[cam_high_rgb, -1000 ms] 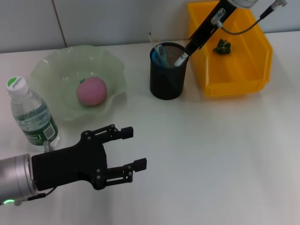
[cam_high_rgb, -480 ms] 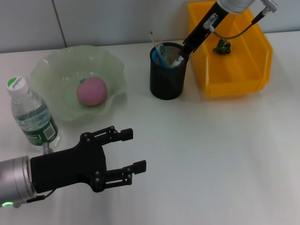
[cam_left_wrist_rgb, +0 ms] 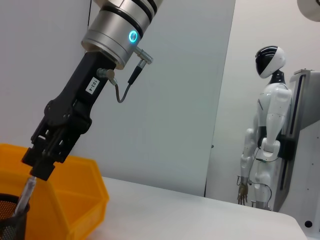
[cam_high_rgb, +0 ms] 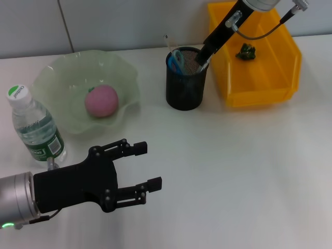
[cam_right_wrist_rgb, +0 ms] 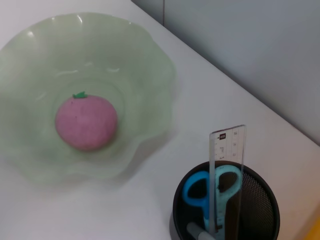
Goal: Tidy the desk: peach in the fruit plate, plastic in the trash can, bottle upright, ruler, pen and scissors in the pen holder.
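We found the right end effector [cam_high_rgb: 201, 61] at the far side of the counter [cam_high_rgb: 233, 171], reaching down from above over the far-right rim of the pen holder [cam_high_rgb: 185, 87]. Its fingers were closed on the pen [cam_high_rgb: 198, 64], whose lower end sat inside the holder; the left wrist view showed the same grip, the pen [cam_left_wrist_rgb: 24, 196] slanting down from the end effector [cam_left_wrist_rgb: 34, 170] into the mesh rim.

Inside the holder we noted the scissors [cam_right_wrist_rgb: 209, 192], blue handles up, and the clear ruler [cam_right_wrist_rgb: 225, 175] standing upright just beside them. The pen's tip [cam_right_wrist_rgb: 200, 233] showed at the holder's near edge in the right wrist view.

Just right of the holder stood the yellow trash can [cam_high_rgb: 257, 62], with a small crumpled green piece of plastic [cam_high_rgb: 246, 51] lying in its far part.

To the left of the holder sat the pale green fruit plate [cam_high_rgb: 62, 83], the pink peach [cam_high_rgb: 101, 100] resting in its middle. Left again and nearer, the bottle [cam_high_rgb: 34, 127] stood upright, cap on, close to the plate's rim.

The left end effector [cam_high_rgb: 144, 168] hovered over the near-left counter, fingers spread apart and holding nothing, well apart from all the items.
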### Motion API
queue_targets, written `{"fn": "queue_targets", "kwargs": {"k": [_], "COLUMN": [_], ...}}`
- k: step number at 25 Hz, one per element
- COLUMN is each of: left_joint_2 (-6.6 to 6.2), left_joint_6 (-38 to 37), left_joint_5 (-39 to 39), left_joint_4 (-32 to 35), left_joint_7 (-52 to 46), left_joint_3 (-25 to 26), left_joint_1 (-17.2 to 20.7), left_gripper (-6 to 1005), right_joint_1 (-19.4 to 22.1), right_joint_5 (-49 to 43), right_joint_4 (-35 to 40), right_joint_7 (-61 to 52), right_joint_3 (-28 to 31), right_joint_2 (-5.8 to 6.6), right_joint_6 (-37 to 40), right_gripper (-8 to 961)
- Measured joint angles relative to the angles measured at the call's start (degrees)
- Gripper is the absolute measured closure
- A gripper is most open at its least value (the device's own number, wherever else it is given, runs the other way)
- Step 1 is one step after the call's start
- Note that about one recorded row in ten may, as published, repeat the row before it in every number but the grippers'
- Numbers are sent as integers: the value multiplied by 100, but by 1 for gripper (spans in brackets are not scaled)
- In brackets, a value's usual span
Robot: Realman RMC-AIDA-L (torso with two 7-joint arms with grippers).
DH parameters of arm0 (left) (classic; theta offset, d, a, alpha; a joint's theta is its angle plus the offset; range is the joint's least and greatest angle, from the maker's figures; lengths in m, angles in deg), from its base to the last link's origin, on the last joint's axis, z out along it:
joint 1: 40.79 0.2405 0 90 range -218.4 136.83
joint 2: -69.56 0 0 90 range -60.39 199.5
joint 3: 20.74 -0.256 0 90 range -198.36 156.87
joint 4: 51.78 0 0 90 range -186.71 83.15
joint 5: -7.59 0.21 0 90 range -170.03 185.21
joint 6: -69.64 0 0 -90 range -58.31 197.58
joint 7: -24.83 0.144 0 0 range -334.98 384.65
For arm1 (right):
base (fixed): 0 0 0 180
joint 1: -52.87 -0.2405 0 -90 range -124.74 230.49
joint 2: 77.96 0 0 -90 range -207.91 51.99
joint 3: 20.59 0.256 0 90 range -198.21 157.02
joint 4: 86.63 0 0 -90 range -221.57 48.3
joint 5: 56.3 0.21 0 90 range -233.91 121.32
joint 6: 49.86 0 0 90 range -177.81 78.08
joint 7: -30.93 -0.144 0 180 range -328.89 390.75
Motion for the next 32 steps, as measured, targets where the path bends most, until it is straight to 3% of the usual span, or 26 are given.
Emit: {"fn": "queue_targets", "kwargs": {"k": [5, 7, 8, 9, 12, 13, 14, 20, 22, 23, 24, 28, 32], "left_joint_2": [-2, -2, -2, -2, -6, -7, -9, -10, -18, -24, -24, -26, -37], "left_joint_6": [-3, -6, -10, -10, -11, -11, -11, -9, -7, -6, -6, 16, 29], "left_joint_5": [0, 1, 1, 1, 1, 1, 1, 15, 29, 41, 41, 49, 54], "left_joint_4": [5, 3, 1, 1, -3, -4, -7, -23, -50, -76, -76, -110, -276], "left_joint_7": [0, 0, 0, 0, 0, 0, 0, 0, 0, 0, 0, 34, 120], "left_joint_3": [0, 0, 4, 4, 9, 8, 10, 8, 9, 9, 9, 3, 5], "left_joint_1": [4, 5, 6, 6, 8, 7, 7, -15, -36, -46, -46, -53, -82], "left_gripper": [208, 207, 207, 207, 207, 207, 207, 208, 208, 208, 208, 208, 207], "right_joint_1": [10, 80, 268, 268, 858, 1301, 1301, 3043, 3616, 4116, 4116, 4886, 5279], "right_joint_5": [-1, 0, 12, 12, 173, 551, 551, 3278, 4306, 5235, 5235, 6575, 7067], "right_joint_4": [121, 338, 764, 764, 1945, 2640, 2640, 3936, 4024, 3945, 3945, 3270, 2113], "right_joint_7": [-2, -1, 1, 1, 94, 191, 191, 990, 1530, 2102, 2102, 3487, 4708], "right_joint_3": [1, 0, 1, 1, 0, -61, -61, -272, -282, -281, -281, -222, 75], "right_joint_2": [-30, -86, -195, -195, -488, -592, -592, -580, -583, -580, -580, -576, -569], "right_joint_6": [-2, 19, 43, 43, 69, 76, 76, -177, -229, -169, -169, 387, 1244], "right_gripper": [461, 375, 331, 288, 245, 244, 244, 244, 244, 244, 244, 245, 245]}}
